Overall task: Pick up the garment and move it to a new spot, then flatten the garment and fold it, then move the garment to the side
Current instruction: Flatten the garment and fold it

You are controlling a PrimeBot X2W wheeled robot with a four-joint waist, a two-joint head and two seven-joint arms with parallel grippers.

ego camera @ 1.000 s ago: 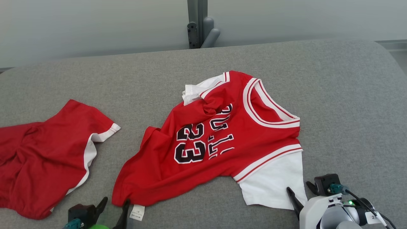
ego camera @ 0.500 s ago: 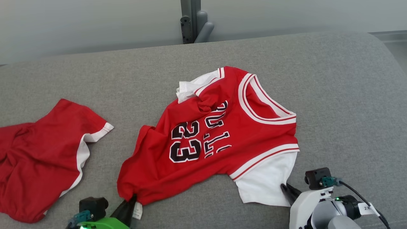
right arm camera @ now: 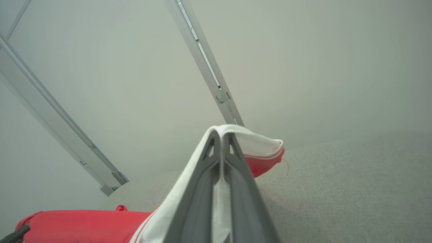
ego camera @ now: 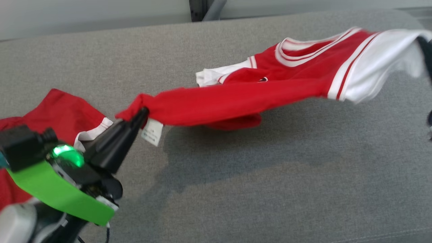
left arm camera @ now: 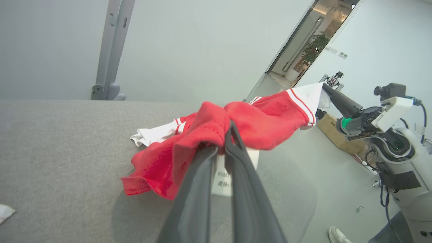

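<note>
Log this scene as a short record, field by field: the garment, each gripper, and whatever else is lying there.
garment: red jersey, lifted and stretched between both grippers, its far side apparently resting on the grey surface
left gripper: fingers shut on the jersey's red hem corner, beside the care label
right gripper: fingers shut on the jersey's white end
other: red shorts lying at the left

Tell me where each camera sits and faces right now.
Head view: on the head, looking down at the grey fabric surface; left gripper, lower left, pinches the red and white basketball jersey.
Left wrist view: along its own fingers, across the jersey toward the right gripper.
Right wrist view: along its fingers and the white sleeve, toward a pale wall.
All share the jersey.
</note>
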